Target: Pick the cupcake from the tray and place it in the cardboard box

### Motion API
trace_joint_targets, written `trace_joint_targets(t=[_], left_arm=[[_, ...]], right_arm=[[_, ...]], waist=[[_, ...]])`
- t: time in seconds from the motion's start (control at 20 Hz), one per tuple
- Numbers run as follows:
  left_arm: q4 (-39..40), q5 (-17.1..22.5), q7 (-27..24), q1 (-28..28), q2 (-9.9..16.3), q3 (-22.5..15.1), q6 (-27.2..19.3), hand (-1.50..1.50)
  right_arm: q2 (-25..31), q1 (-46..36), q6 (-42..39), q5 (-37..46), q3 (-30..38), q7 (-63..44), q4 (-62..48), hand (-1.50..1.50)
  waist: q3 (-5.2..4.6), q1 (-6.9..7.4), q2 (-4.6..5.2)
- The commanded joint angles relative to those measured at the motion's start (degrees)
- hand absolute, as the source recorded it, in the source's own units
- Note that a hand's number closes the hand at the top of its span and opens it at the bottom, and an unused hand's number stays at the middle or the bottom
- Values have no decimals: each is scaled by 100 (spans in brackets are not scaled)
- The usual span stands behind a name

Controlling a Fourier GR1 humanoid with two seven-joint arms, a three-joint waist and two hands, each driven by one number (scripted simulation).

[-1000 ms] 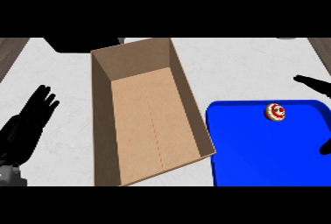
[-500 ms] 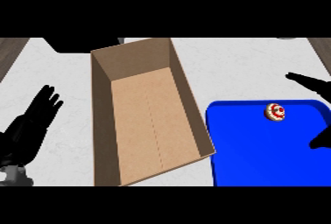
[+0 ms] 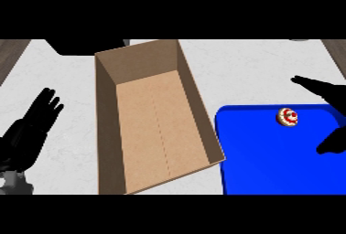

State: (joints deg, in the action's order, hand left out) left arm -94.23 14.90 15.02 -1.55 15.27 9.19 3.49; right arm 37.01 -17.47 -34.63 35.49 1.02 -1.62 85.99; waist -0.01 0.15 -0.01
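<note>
So the right hand (image 3: 331, 93) is spread wide open over the far right side of the blue tray (image 3: 270, 155), fingers stretched out above and the thumb (image 3: 332, 140) hanging lower down, with a big gap between them. It isn't holding or touching anything. The cupcake (image 3: 288, 117) sits on the tray near its top edge, just left of that gap, and it's apart from both fingers and thumb as far as I can see. It's the only thing on the tray.

The cardboard box (image 3: 108, 114) lies just left of the tray, open at the top, nothing inside it but bare cardboard floor.

The left hand (image 3: 30, 130) rests well left of the box, fingers straight and pointing up, holding nothing.
</note>
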Motion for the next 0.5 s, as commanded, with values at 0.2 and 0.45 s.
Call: trace_joint_targets(t=[0.2,0.45], left_arm=[[-91,53,69,66,-57,184,218,0],[-169,22,426,-227,-47,271,58,0]], right_arm=[[-324,240,159,635,23,225,-175,-150],[-500,46,-184,849,-15,-252,54,-150]], waist=[[1,0,-2],[0,-7,-2]])
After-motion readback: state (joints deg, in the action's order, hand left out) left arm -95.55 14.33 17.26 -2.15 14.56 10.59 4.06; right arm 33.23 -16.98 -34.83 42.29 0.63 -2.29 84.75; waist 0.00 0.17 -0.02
